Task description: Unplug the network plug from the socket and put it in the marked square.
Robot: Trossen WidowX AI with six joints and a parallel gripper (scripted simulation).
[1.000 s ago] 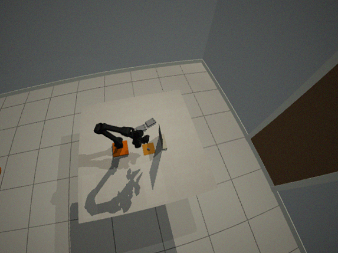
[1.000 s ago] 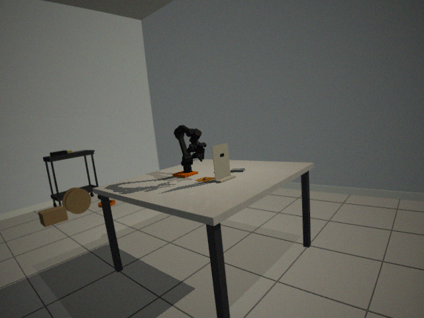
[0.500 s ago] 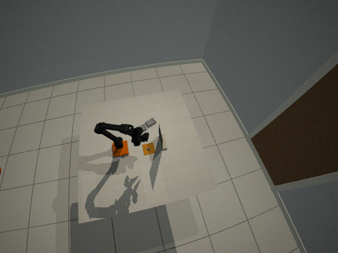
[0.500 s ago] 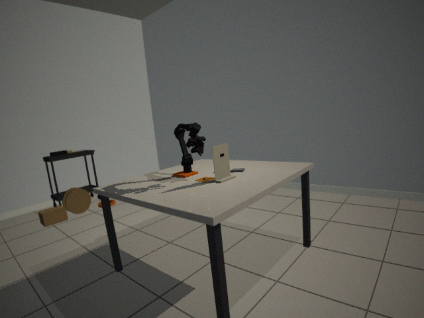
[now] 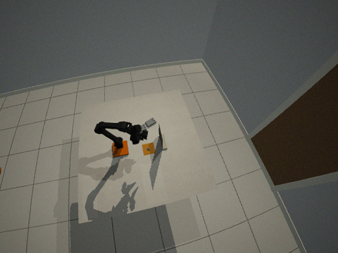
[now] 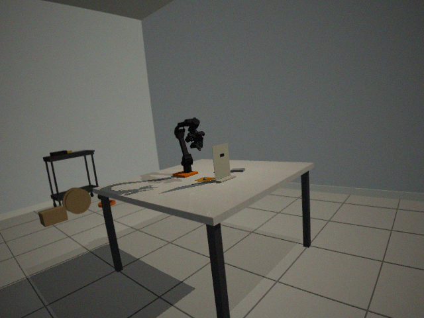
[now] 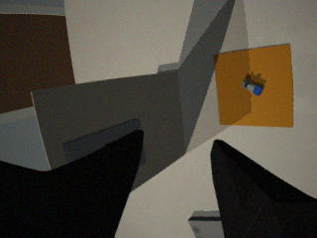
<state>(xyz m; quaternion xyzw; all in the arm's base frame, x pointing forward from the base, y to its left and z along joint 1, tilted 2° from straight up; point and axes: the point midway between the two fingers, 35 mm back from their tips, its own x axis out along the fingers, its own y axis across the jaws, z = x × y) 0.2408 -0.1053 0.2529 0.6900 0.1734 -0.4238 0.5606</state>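
The network plug (image 5: 148,149) (image 6: 205,178) (image 7: 257,87), small and grey with a blue end, lies on the orange marked square (image 5: 145,145) (image 7: 272,59), well inside its edges. The pale upright panel (image 6: 220,167) (image 7: 160,101) stands beside the square. A dark socket block (image 7: 101,141) on the panel's face is partly hidden by a finger. My gripper (image 6: 199,148) (image 7: 177,143) is open, with nothing between its fingers. It hangs high above the table, away from the plug, and touches nothing that I can see.
A grey block (image 5: 150,122) (image 6: 237,169) (image 7: 207,227) lies on the table near the panel, with a lighter one (image 5: 143,126) beside it, partly hidden by the arm. The arm's orange base (image 5: 120,149) (image 6: 185,173) is on the other side of the square from the panel.
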